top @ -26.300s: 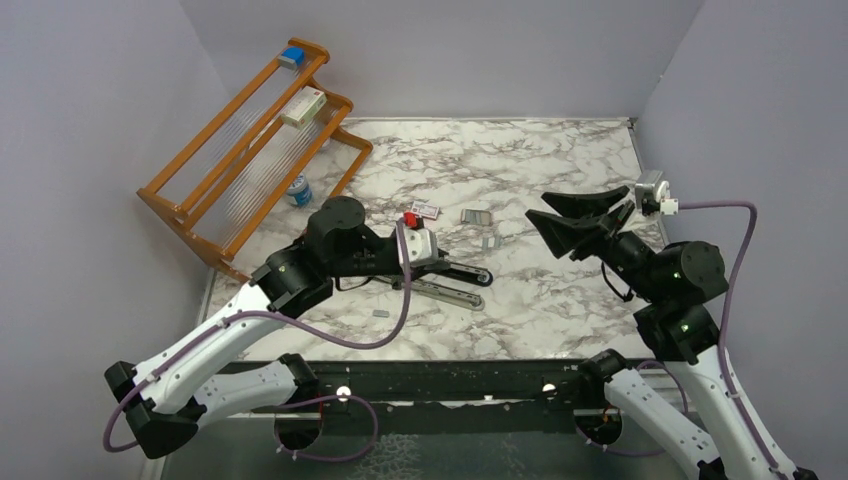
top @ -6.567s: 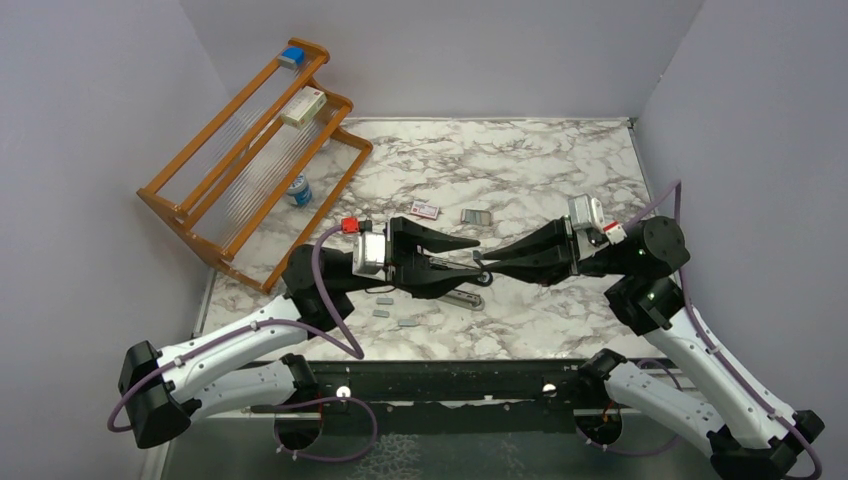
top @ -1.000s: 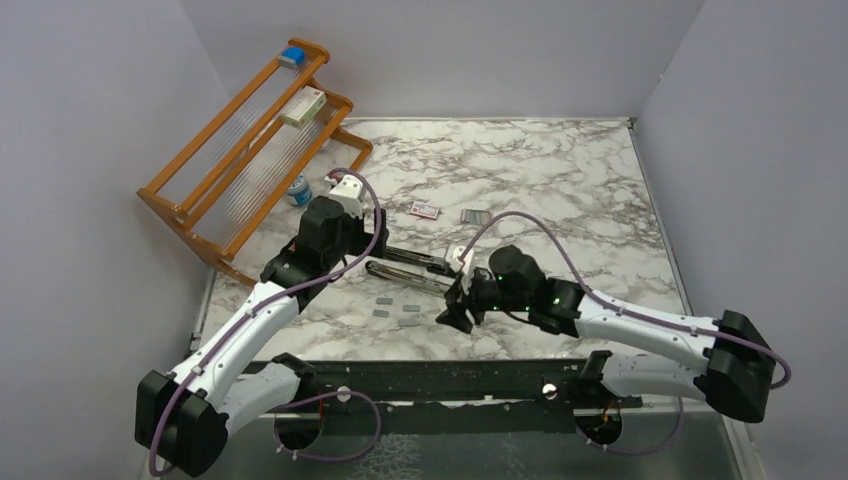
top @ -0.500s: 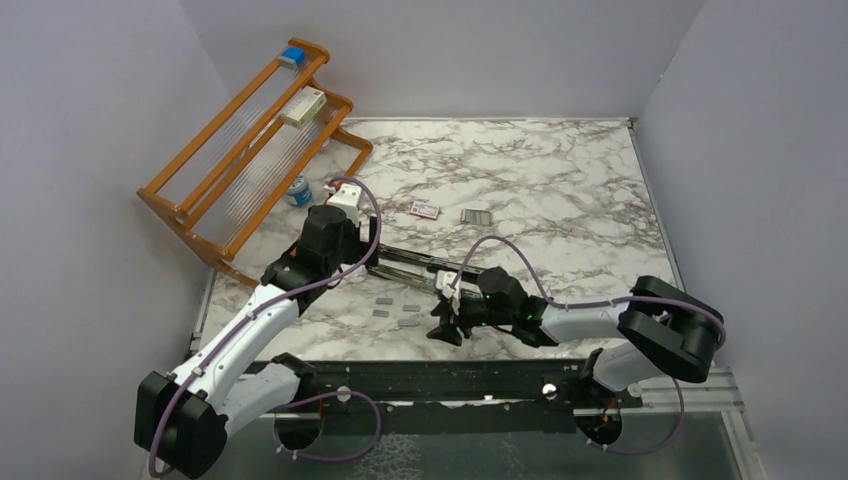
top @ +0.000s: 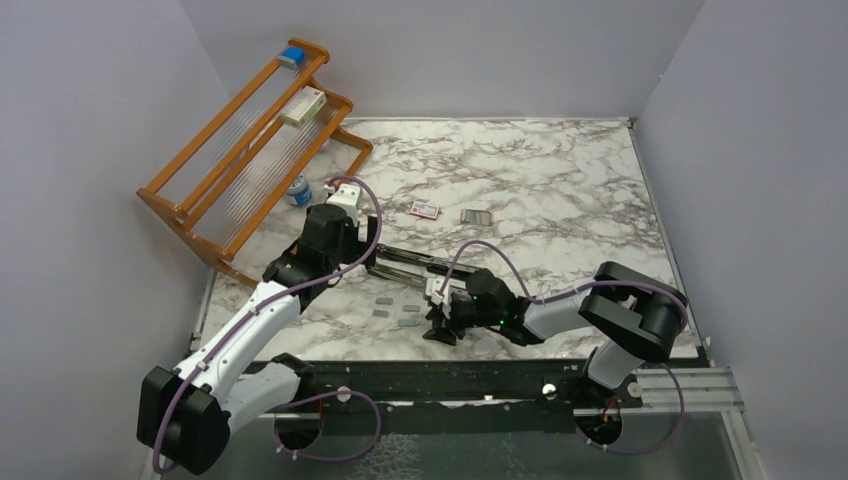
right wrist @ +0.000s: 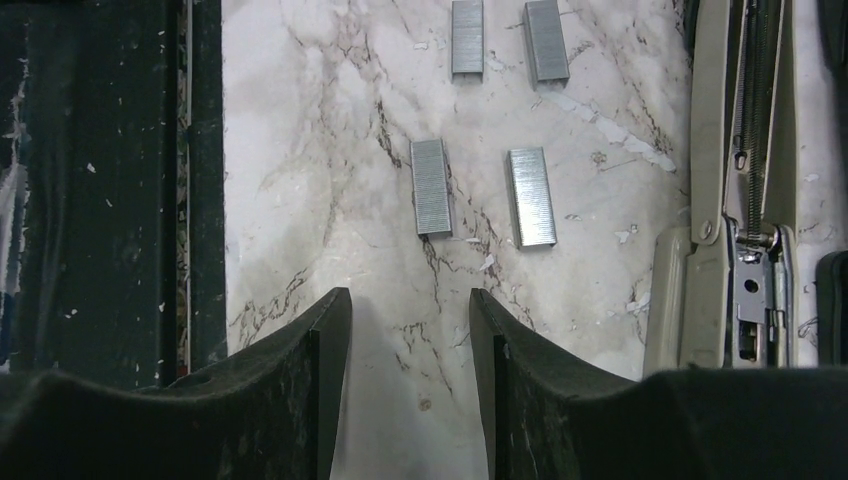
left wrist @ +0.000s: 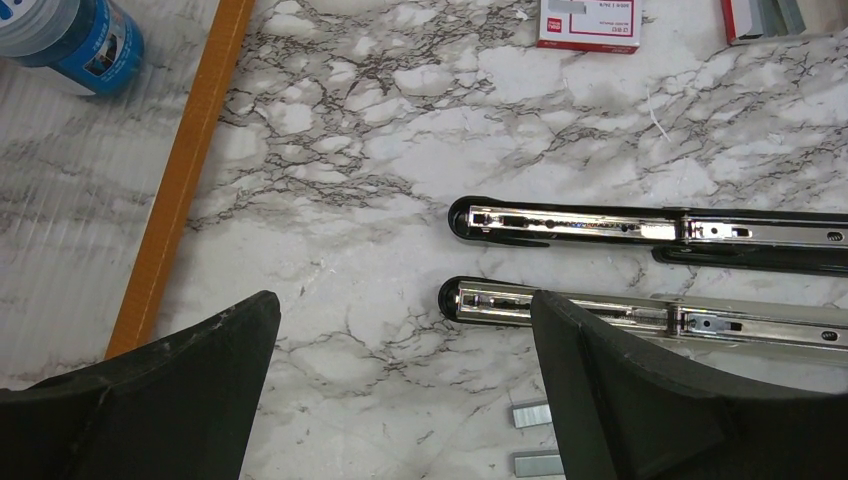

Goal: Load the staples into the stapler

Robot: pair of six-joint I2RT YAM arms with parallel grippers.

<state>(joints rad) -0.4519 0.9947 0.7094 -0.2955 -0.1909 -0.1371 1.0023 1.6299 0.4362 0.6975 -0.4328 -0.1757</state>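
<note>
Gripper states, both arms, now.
Left gripper: open wide, empty, by the stapler.
Right gripper: open, empty, staples just ahead.

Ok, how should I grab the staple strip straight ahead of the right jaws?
Pinch the strip across its narrow width, mid-length, from straight above: it lies flat on the marble with both long sides free, the neighbour strip apart.

The stapler (top: 415,262) lies open in the middle of the tabletop (top: 560,190). Four staple strips (right wrist: 431,187) lie in front of it, close to the near edge. Behind it lies the staple packet (top: 425,209), with the tray (top: 476,216) just to its right. A rack (top: 265,165) stands at the back left, with a bottle (top: 297,189) on its bottom shelf.
</note>
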